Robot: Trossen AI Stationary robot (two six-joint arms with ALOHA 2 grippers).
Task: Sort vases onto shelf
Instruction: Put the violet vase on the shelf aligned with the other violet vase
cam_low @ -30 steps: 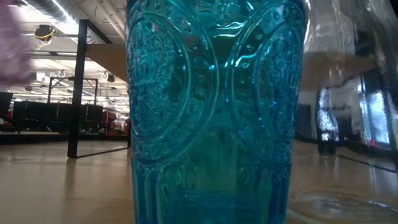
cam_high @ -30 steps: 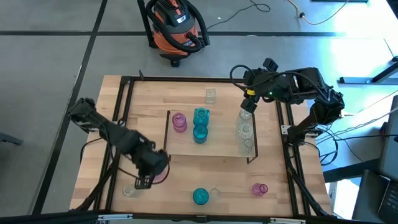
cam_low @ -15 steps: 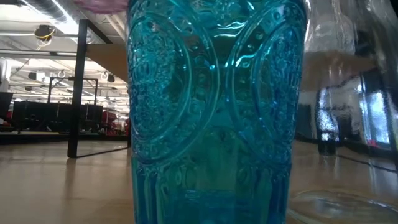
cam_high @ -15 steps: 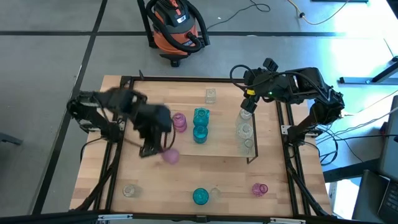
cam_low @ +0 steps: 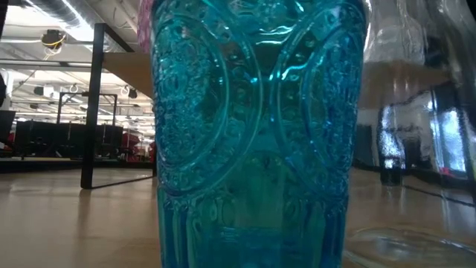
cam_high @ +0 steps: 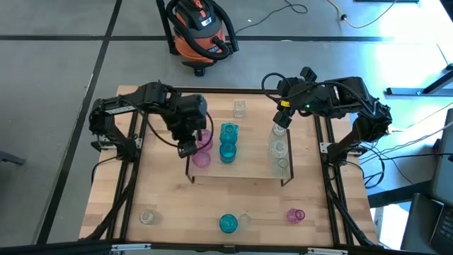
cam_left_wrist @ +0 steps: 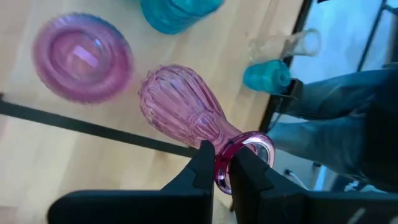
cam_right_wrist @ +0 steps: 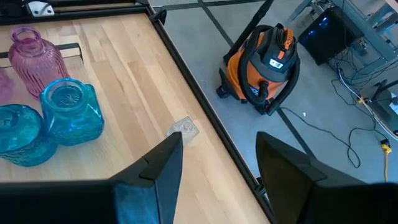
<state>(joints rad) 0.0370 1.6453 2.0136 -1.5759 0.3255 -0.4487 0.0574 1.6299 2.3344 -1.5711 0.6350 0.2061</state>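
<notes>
While the wooden surface [cam_high: 163, 205] still carries several loose vases along its near edge, the shelf [cam_high: 248, 166] in the middle already holds a pink vase [cam_high: 204, 139], two teal ones [cam_high: 228, 142] and a row of clear ones [cam_high: 278, 149] at its right end. Left tool [cam_left_wrist: 225, 171] is over the shelf's left end, pinching the rim of a ribbed pink vase [cam_left_wrist: 180, 112] that hangs tilted just beside the standing pink one. Right tool [cam_right_wrist: 217, 155] waits spread above the clear row. To place well: level the vase upright, lower it straight down beside the pink one without knocking it, let go only once the base sits flat.
</notes>
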